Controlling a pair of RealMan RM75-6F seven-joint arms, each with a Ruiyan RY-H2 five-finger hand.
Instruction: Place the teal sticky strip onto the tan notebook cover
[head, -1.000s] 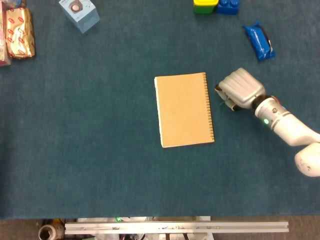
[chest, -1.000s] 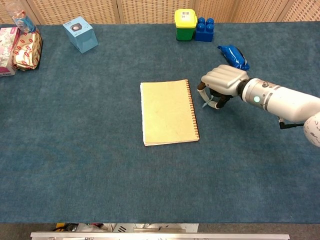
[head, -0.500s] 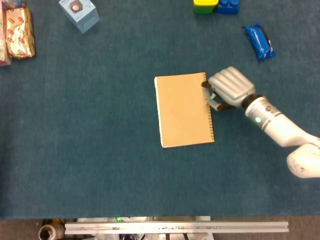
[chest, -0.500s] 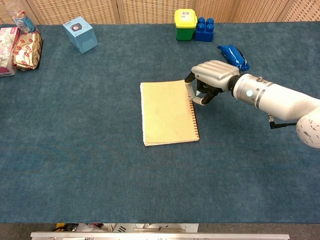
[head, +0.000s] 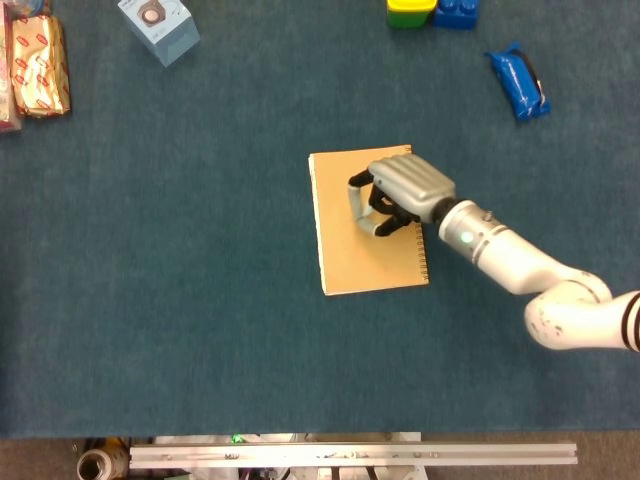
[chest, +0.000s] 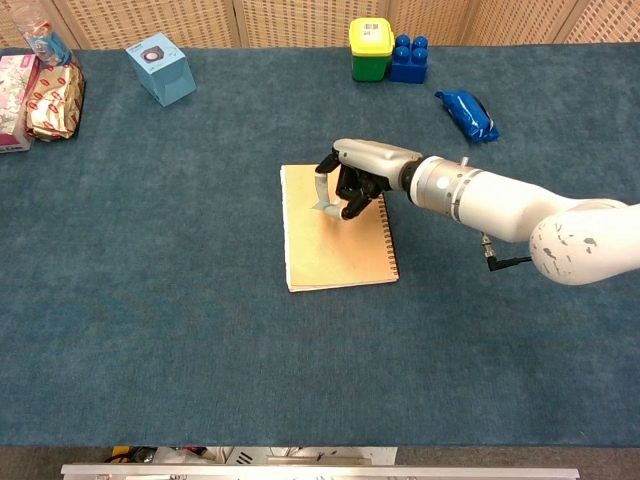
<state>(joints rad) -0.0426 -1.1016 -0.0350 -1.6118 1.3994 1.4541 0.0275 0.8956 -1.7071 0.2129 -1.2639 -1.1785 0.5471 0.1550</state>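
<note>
Teal sticky strip (chest: 323, 194) is pinched in the right hand (chest: 358, 180) above the tan notebook (chest: 335, 245), positioned for release onto its cover.

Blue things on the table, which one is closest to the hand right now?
The dark blue packet, lying alone to the right of the right hand. The blue block by the yellow-lidded tub and the light blue box at far left sit farther off.
</note>
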